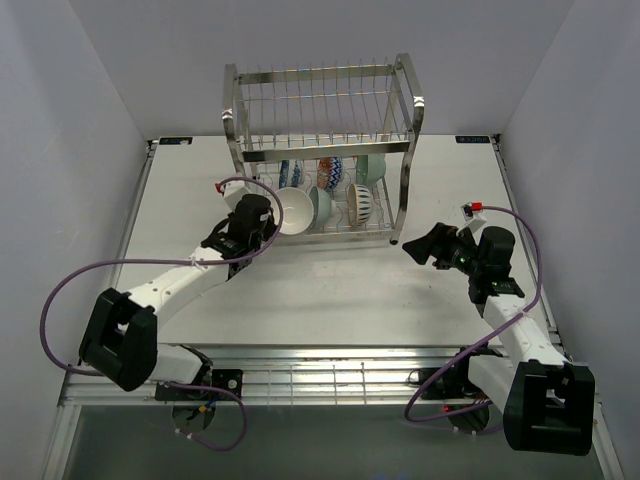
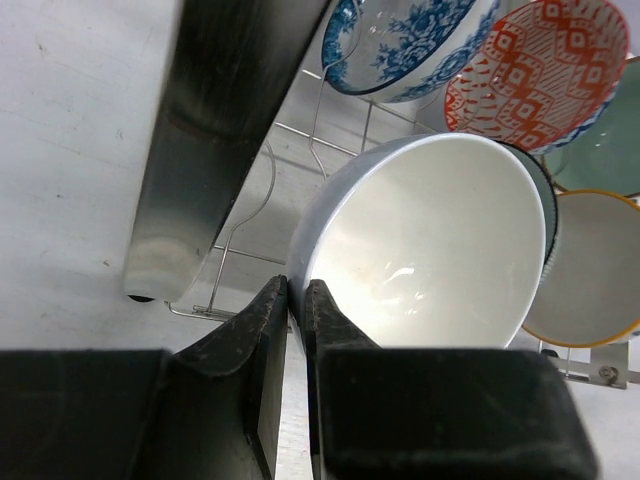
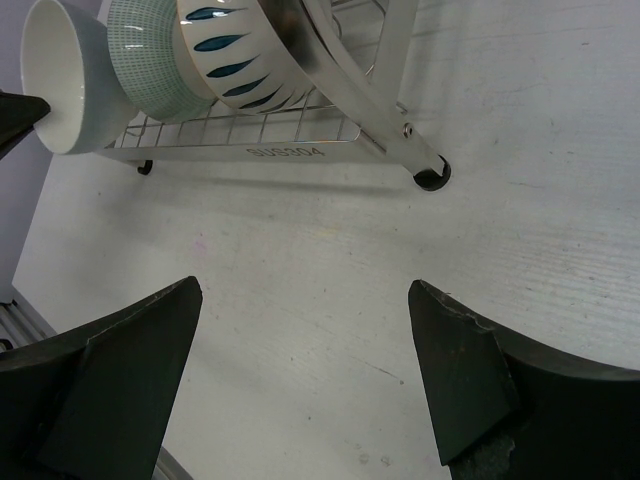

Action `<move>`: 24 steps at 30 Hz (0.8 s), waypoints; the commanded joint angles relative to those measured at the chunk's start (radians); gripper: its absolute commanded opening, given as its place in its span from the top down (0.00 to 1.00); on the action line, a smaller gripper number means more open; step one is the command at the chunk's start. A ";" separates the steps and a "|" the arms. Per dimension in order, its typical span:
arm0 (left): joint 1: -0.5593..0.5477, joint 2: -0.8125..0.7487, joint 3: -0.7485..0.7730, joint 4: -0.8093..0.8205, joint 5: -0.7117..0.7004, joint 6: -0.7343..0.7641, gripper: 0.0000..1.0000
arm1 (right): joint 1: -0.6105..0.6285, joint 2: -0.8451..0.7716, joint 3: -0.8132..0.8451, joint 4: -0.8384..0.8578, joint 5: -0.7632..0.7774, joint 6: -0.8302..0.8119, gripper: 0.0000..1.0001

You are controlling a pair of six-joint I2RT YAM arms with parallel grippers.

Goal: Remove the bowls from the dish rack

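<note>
The dish rack stands at the back of the table, with several bowls on its lower tier. At the rack's front left, a white bowl tilts on its side. My left gripper is shut on its rim, one finger inside and one outside. Behind it sit a blue-and-white bowl, a red patterned bowl and a mint green bowl. My right gripper hangs open over bare table, right of the rack's front foot, holding nothing.
A chrome post of the rack stands just left of my left gripper. In the right wrist view a green gridded bowl and a blue-leaf bowl lean beside the white bowl. Grey walls close both sides.
</note>
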 commanded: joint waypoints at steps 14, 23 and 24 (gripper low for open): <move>-0.002 -0.331 -0.072 -0.100 0.081 0.077 1.00 | -0.001 -0.009 -0.020 -0.006 -0.007 -0.011 0.10; -0.002 -0.532 -0.067 -0.392 0.021 0.081 1.00 | -0.001 -0.006 -0.015 -0.019 0.013 -0.022 0.10; -0.002 -0.567 -0.070 -0.412 0.011 0.076 1.00 | -0.001 -0.005 -0.013 -0.021 0.015 -0.022 0.10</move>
